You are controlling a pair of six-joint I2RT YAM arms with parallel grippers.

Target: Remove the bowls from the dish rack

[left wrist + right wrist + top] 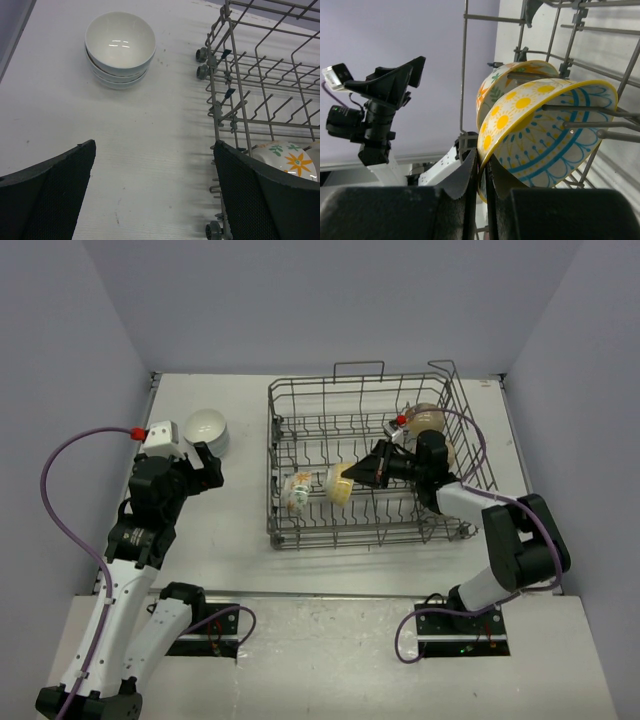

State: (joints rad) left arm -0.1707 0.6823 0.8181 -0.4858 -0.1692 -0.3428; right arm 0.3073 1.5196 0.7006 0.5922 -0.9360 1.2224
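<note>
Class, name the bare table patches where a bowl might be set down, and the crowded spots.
Bare: table between white bowl stack and dish rack; strip along its near side. Crowded: mid-rack, right gripper pinching yellow bowl beside floral bowl.

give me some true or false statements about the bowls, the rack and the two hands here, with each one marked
1. The white bowls sit stacked on the table, outside the dish rack. True.
2. The left hand is holding a white bowl. False: it is open and empty, apart from the stack.
3. The right hand pinches the rim of a yellow-patterned bowl inside the rack. True.
4. No bowls are left in the rack. False: the yellow-patterned bowl, a floral bowl beside it and a beige bowl are in it.
</note>
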